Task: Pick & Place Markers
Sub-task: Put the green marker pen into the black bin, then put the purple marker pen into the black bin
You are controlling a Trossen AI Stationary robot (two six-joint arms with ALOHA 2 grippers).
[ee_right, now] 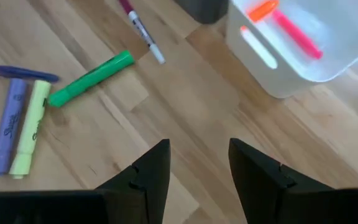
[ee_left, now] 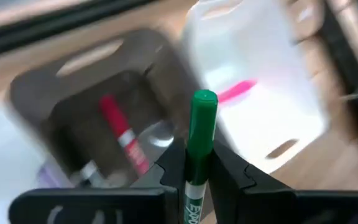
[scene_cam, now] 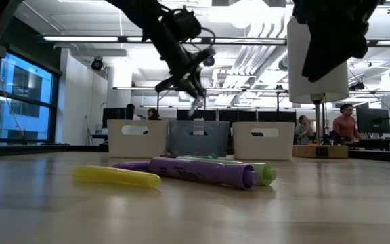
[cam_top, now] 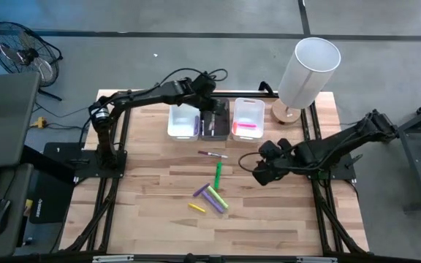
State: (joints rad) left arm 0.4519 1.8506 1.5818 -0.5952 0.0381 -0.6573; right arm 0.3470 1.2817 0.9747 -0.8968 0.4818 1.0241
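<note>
My left gripper is at the far middle of the table, over the dark bin, shut on a green marker. A red marker lies in that bin. The white bin to its right holds a pink and an orange marker. My right gripper is open and empty, high over bare table near the loose markers: a thin red-and-white one, a green one, purple ones, a yellow-green one and a yellow one. My left gripper pinches the green marker's barrel between its two fingers. The marker lies along the fingers, and its green cap end sticks out past the fingertips. It is lifted clear, above the dark bin.
A third bin, white, stands left of the dark one. A tall white cylinder on a wooden base stands at the far right corner. Bare wood lies toward the near edge. A fan and people at desks show beyond the table.
</note>
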